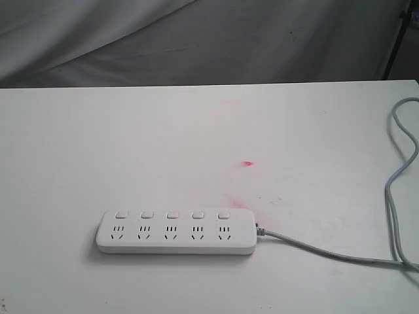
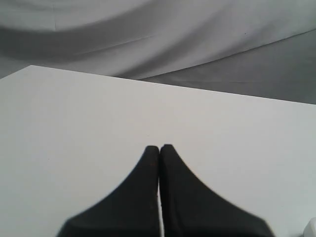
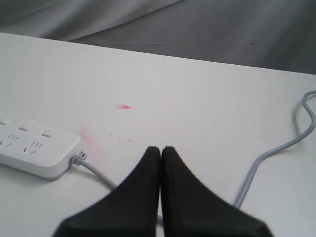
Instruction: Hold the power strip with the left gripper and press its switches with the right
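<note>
Nearest: left gripper (image 2: 159, 148), black, two pointed fingers pressed tip to tip, nothing between them; it hangs over a bare stretch of the white table (image 1: 196, 144). Likewise the right gripper (image 3: 160, 149), black, fingers closed together and empty, poised above the table off the cable end of the power strip (image 1: 177, 232) and apart from it. Power strip: long, white, flat on the table near its front edge, lengthwise across the exterior view, five sockets facing up, touched by neither gripper. Its switches (image 1: 171, 214): five small white buttons in a row along the far long side, one above each socket. Grey cable (image 1: 327, 252): leaves the strip's right end, runs right across the table, then curves back along the right edge. Small red mark (image 1: 247, 163) and faint pink smear (image 1: 239, 203) on the tabletop behind the strip. Grey cloth (image 1: 196, 39) beyond the table's far edge.
</note>
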Controlling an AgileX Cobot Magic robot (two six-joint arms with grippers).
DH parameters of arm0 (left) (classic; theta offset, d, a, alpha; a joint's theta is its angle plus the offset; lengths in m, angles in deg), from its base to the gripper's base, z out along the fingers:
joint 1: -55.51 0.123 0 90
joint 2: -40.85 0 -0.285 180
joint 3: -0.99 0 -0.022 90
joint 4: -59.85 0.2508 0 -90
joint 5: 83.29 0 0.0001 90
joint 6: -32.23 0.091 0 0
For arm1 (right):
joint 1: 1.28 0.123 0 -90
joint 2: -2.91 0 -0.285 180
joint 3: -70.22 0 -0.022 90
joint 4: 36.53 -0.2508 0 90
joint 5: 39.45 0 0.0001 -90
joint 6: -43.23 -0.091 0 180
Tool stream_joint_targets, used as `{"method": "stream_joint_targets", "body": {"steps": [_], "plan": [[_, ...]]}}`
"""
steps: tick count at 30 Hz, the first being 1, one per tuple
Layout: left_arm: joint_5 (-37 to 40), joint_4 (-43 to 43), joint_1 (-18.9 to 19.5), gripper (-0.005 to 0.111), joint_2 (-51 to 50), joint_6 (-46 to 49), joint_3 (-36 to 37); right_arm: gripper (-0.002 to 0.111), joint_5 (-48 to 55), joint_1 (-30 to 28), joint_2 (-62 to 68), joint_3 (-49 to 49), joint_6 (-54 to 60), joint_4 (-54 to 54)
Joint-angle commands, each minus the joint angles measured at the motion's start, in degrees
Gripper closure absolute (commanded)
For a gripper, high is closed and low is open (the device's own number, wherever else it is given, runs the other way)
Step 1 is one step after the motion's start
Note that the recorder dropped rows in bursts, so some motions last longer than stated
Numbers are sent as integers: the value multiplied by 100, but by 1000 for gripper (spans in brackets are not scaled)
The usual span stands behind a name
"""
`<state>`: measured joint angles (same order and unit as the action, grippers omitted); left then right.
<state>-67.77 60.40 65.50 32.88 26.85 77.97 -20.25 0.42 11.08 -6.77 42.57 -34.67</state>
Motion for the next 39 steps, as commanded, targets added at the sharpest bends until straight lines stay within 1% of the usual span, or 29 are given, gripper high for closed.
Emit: {"method": "stream_joint_targets", "body": {"steps": [1,8,10,11,22,27,29,34,36,39], "plan": [[-23,-9,-30,107,18,-13,24,108,-7,-48,-39,-23,20,33],[-23,-9,-30,107,18,-13,24,108,-7,-48,-39,-23,20,33],[-23,454,-29,107,18,0,24,108,-7,-48,-39,-23,20,33],[-23,512,-29,107,18,0,24,108,-7,-48,-39,-23,20,33],[9,337,-29,107,18,36,-24,108,-7,-48,-39,-23,20,33],[122,297,-29,107,18,319,-669,108,-7,-48,-39,-23,20,33],[139,297,-29,107,-180,451,-949,108,-7,-48,-39,-23,20,33],[-58,176,-29,107,-1302,786,-1591,108,-7,-48,-39,-23,20,33],[-92,-55,-29,107,-1783,1094,-1918,108,-7,-48,-39,-23,20,33],[-184,-540,-29,107,-2544,1805,-2381,108,-7,-48,-39,-23,20,33]]}}
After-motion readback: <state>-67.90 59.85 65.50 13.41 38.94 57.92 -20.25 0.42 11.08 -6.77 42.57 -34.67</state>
